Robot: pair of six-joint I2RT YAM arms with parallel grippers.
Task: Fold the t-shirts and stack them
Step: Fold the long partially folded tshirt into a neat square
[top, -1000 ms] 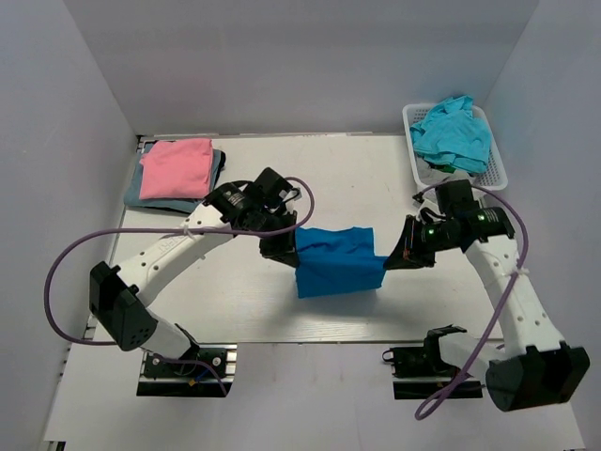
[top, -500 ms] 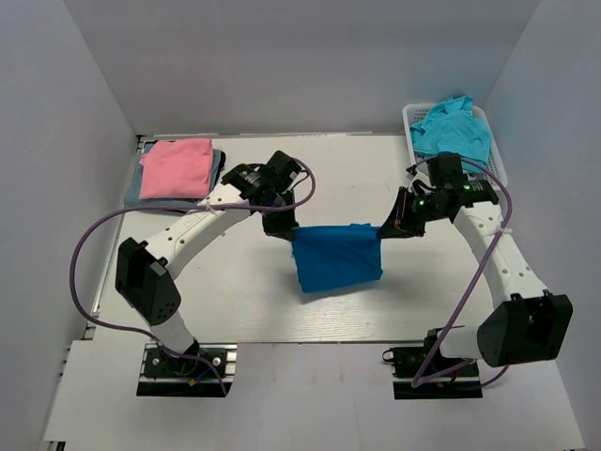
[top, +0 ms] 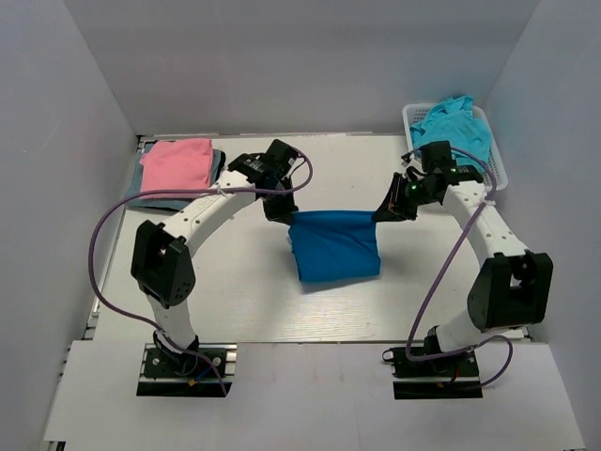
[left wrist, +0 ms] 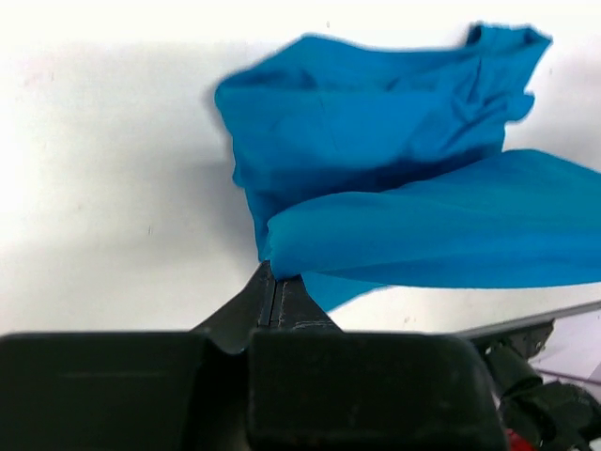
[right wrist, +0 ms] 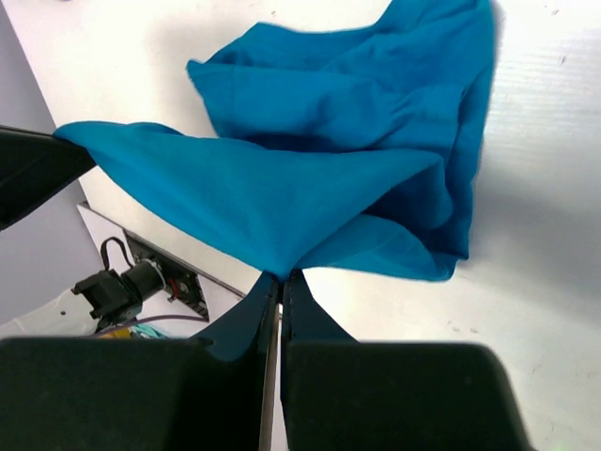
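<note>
A royal-blue t-shirt (top: 334,245) lies partly folded at the table's middle, its far edge lifted and stretched between both grippers. My left gripper (top: 283,217) is shut on its left corner; in the left wrist view (left wrist: 276,278) the cloth (left wrist: 394,188) hangs from the closed jaws. My right gripper (top: 381,213) is shut on its right corner; in the right wrist view (right wrist: 279,280) the shirt (right wrist: 310,169) drapes from the closed jaws down to the table. A folded pink t-shirt (top: 176,167) lies on a grey-blue one (top: 150,198) at the far left. A turquoise t-shirt (top: 453,133) fills the basket.
A white lattice basket (top: 495,175) stands at the far right corner. Grey walls close in the table on three sides. Purple cables loop from both arms. The arm bases sit at the near edge.
Both grippers have moved toward the table's far side, carrying the blue shirt's lifted edge with them; the shirt has shifted slightly farther back. The stack and basket have not moved.
</note>
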